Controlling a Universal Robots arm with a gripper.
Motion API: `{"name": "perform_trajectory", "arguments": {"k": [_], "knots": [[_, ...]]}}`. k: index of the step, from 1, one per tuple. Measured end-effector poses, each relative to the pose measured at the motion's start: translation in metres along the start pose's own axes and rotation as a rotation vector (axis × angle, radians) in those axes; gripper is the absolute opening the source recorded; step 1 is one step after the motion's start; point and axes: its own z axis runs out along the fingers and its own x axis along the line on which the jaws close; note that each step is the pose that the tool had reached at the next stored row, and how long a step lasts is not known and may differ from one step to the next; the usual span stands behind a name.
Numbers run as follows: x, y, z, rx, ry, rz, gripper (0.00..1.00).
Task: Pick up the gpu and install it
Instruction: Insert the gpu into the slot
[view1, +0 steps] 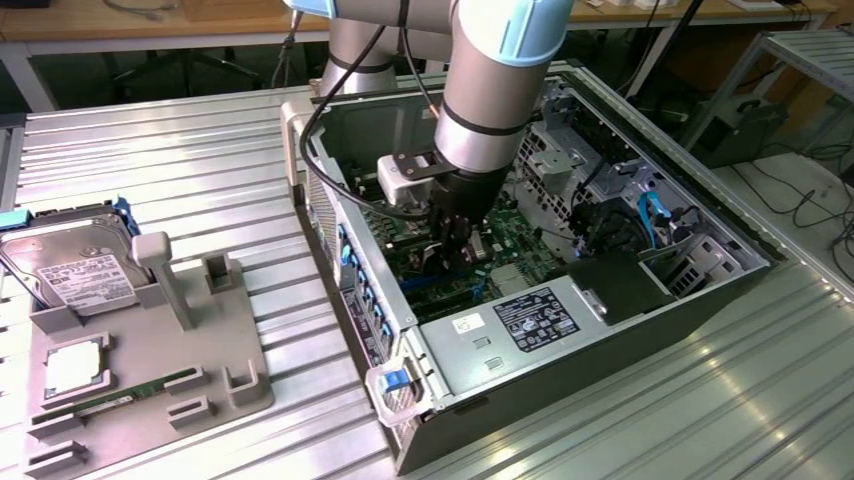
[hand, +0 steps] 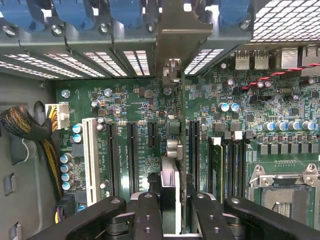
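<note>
The gpu (hand: 170, 175) stands on edge between my fingers (hand: 148, 212), seen as a thin strip running toward the case's rear wall, where its silver end bracket (hand: 181, 30) sits among the slot openings. My gripper (hand: 170, 200) is shut on it, low over the green motherboard (hand: 145, 100), between two long black expansion slots (hand: 132, 155). In the exterior view the gripper (view1: 457, 243) is down inside the open computer case (view1: 707, 235), with the dark card (view1: 467, 264) just under it, close to the board. Whether the card's edge is seated in a slot is hidden.
A memory stick (hand: 216, 165) stands in its slot beside an empty CPU socket (hand: 287, 195). A braided cable bundle (hand: 25, 127) and the power supply (view1: 534, 320) crowd the case. Outside, a grey fixture tray (view1: 200, 340) holds a hard drive (view1: 74, 265).
</note>
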Motion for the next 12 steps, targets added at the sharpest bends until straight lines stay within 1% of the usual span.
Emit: {"name": "perform_trajectory", "arguments": {"k": [7, 12], "knots": [[0.0, 0.0, 0.0012, 0.0, -0.0004, 0.0, 0.28], [0.0, 0.0, 0.0023, -0.0029, -0.0006, 0.0, 0.28]]}}
